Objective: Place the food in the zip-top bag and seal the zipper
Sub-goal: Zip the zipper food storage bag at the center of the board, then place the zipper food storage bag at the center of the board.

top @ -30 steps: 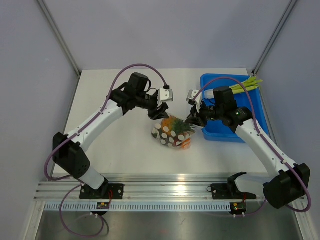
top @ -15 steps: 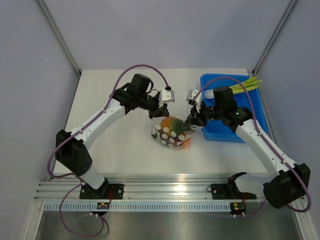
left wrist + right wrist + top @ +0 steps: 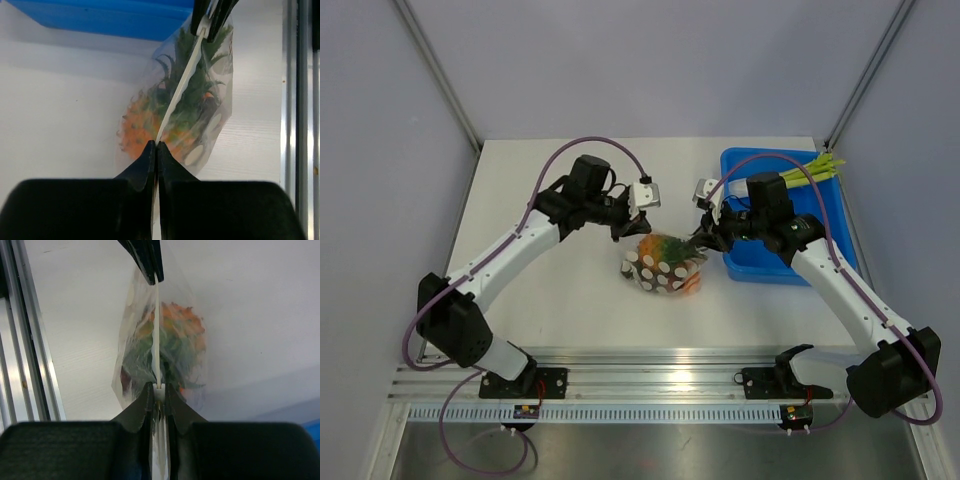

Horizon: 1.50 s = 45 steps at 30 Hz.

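Crinkly clear plastic zip-top bag (image 3: 662, 268), bumpy orange pineapple toy (image 3: 134, 134) inside, hangs above white table (image 3: 550, 290) just beside blue plastic bin (image 3: 750, 272). Left gripper (image 3: 156, 146) & right gripper (image 3: 158, 388) both pinched on the narrow zipper strip (image 3: 181, 92) — opposite ends. Risk: strip slips from a pinch during the slide — seal left w/ gaps.

A white table (image 3: 520, 290) filled the middle of the frame, enclosed by plain, pale grey-lilac walls (image 3: 650, 60). Slim metal struts (image 3: 435, 75) ran diagonally across the upper left and upper right corners. An aluminium rail (image 3: 650, 375) crossed the bottom, catching soft overhead light.
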{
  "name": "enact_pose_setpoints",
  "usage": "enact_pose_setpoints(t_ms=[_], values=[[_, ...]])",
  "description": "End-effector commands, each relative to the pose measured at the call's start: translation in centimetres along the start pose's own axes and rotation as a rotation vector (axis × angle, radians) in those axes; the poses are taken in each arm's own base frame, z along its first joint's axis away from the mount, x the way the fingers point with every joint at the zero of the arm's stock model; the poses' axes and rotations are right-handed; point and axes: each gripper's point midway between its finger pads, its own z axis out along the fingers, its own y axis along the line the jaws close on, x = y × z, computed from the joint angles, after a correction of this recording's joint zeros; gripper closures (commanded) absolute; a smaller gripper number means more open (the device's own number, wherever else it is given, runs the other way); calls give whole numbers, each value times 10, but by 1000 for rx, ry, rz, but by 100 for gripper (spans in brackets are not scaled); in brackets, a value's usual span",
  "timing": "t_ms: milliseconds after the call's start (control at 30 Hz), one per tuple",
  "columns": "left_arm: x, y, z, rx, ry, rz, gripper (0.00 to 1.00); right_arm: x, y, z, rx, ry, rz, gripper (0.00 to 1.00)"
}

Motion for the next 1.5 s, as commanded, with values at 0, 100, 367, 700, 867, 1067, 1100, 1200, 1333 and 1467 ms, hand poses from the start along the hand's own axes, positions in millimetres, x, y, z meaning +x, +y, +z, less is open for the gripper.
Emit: enact_pose_setpoints(t_ms=[0, 100, 367, 700, 867, 1067, 1100, 1200, 1333, 1467], values=[[-17, 40, -45, -247, -77, 27, 100, -15, 0, -8, 21, -47, -36, 100], [-16, 53, -60, -308, -84, 19, 100, -15, 0, -9, 24, -49, -37, 100], [-6, 66, -81, -383, -70, -11, 100, -15, 1, -8, 20, -50, -34, 100], [-6, 67, -84, -393, -83, -18, 100, -16, -2, -10, 41, -52, -38, 100], [-7, 80, -79, -422, -99, -37, 100, -27, -21, -4, 94, -77, -64, 100], [-28, 147, -89, -590, -119, -95, 100, -71, -73, 9, 194, -135, -68, 25], [-32, 156, -93, -616, -119, -101, 100, -86, -77, 6, 202, -157, -81, 1], [-57, 180, -117, -716, -142, -63, 100, -98, -84, 0, 255, -204, -71, 1], [-75, 180, -134, -757, -156, -2, 100, -95, -89, -9, 359, -267, -43, 0], [-69, 154, -119, -630, -162, -15, 82, -90, -104, -29, 542, -364, 87, 1]])
